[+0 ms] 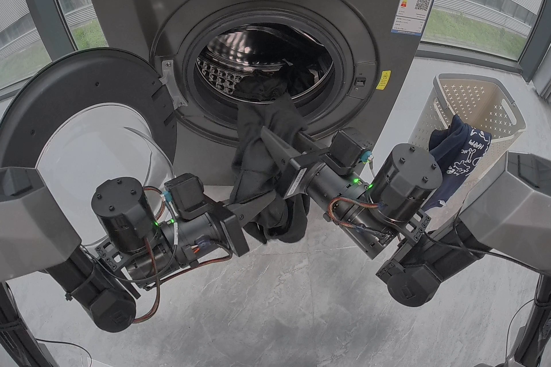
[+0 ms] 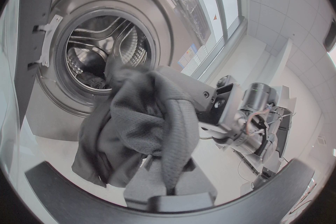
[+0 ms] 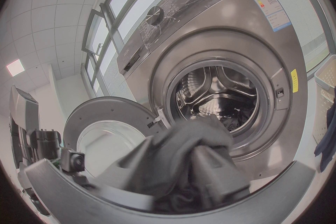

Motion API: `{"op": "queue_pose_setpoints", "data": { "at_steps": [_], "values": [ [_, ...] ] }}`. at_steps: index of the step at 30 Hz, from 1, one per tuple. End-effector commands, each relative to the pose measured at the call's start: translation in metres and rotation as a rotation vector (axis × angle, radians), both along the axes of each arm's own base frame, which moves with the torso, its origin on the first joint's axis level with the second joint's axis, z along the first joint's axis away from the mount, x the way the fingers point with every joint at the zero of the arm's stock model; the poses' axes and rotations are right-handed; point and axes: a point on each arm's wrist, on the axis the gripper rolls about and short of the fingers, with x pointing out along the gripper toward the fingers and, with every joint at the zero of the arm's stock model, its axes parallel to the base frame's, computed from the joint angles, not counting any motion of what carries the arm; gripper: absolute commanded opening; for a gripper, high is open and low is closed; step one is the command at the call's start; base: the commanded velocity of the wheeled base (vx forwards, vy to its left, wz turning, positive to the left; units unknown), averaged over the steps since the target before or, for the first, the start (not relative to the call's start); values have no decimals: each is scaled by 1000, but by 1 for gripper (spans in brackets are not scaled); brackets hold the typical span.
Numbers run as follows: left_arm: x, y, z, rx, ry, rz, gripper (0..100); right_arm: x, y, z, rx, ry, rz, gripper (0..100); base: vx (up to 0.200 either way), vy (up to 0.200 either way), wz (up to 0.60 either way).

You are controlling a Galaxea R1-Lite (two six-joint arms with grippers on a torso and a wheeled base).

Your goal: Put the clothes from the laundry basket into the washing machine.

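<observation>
- While the washing machine [image 1: 367,30] stands w/ its round door [image 1: 74,93] swung open at abt 9 o'clock of the drum [image 1: 258,58] mouth, a dark grey garment [image 1: 258,156] hangs in front of the mouth's 6 o'clock lip, top end just outside, the rest trailing down before the front panel.
- Right gripper [image 1: 274,140]: opening on the garment's upper part, just below the lip, pointing up toward the mouth at abt 11 o'clock. Right wrist view: cloth bunched betw. its fingers [image 3: 210,168], drum straight ahead.
- Left gripper [image 1: 261,207]: lower down, at abt 7 o'clock of the right one, closed on the garment's bottom folds. Left wrist view: a strand of the mesh-like cloth [image 2: 147,123] is pinched at its tips [image 2: 168,186], w/ the right gripper [image 2: 189,88] touching the cloth from the far side.
- Inside the drum: more dark clothes [image 1: 264,84] lying at the bottom.
- Laundry basket [image 1: 493,93]: pale, perforated, on the grey tile floor [image 1: 287,299] at abt 3–4 o'clock of the machine, near its front corner.
- Navy garment [image 1: 459,150] w/ white print draped over the basket's near rim, partly hanging outside.
</observation>
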Motion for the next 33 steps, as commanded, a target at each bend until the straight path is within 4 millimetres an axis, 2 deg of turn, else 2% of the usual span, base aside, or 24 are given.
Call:
{"op": "queue_pose_setpoints", "data": {
  "at_steps": [1,3,6,11,14,15,16,20,21,27,33],
  "values": [
    [-16,6,10,3,-43,-9,0,0,-9,-6,-18,23,-15,100,0,0,0],
    [-16,6,10,5,-45,-8,0,0,-10,-6,-21,25,-16,100,0,0,0],
    [-17,11,19,-10,-77,6,0,-6,-30,-19,-70,82,-51,100,0,0,0],
    [-16,19,26,-20,-96,29,0,1,-54,-24,-90,113,-116,100,0,0,0],
    [-10,25,31,-31,-113,60,0,10,-78,-26,-107,135,-184,100,0,0,0],
    [-10,25,31,-31,-113,60,0,10,-78,-26,-107,135,-184,100,0,0,0],
    [-10,27,33,-36,-121,65,0,10,-88,-31,-123,154,-205,100,0,0,0],
    [-12,28,39,-48,-143,67,0,8,-99,-43,-157,194,-226,100,0,0,0],
    [-16,29,47,-64,-167,64,0,9,-106,-49,-174,214,-242,100,0,0,0],
    [-26,33,66,-102,-224,57,0,12,-110,-51,-183,218,-254,100,0,0,0],
    [-30,34,74,-119,-250,53,0,15,-102,-64,-205,243,-239,100,0,0,0]
  ]
}}
